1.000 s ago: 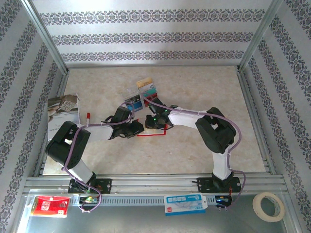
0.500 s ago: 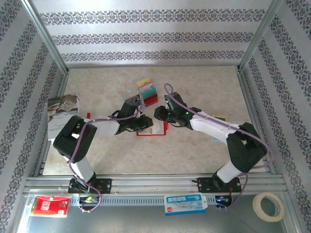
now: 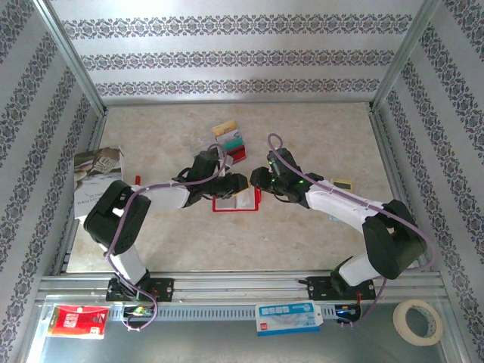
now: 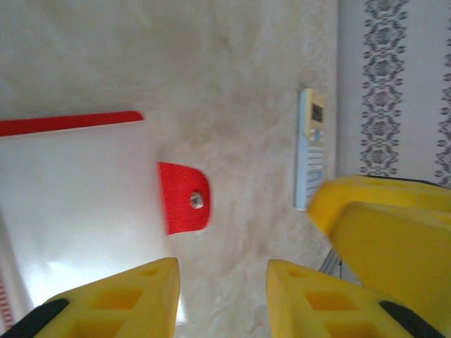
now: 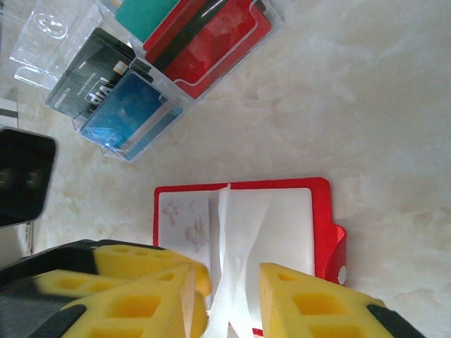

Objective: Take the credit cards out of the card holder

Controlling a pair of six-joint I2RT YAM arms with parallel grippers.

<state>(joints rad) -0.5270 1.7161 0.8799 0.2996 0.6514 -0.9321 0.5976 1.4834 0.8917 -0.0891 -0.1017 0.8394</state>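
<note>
1. On the pale marbled tabletop (image 3: 302,242) around me, a printed paper magazine (image 3: 98,170) lies by the left wall. A slim white plastic remote with a small screen (image 4: 311,148) lies off to the right. Both are well apart from the work.
2. The small red bifold card holder (image 5: 282,225) lies open and flat between my two grippers. Its pale clear pockets face up, and its rounded red tab with a metal snap (image 4: 184,197) juts out sideways.
3. The credit cards (image 5: 130,109) are teal, red, blue and dark grey plastic. They sit near the holder in the compartments of a rigid clear plastic tray. The grey one bears letters like "VIP".
4. My left gripper (image 4: 222,299) has blocky yellow fingers. They stand apart over bare table just beside the tab, holding nothing.
5. My right gripper (image 5: 225,303) is narrowly parted. A clear pocket leaf (image 5: 236,246) rises between the fingers, and I cannot tell whether they touch it.
</note>
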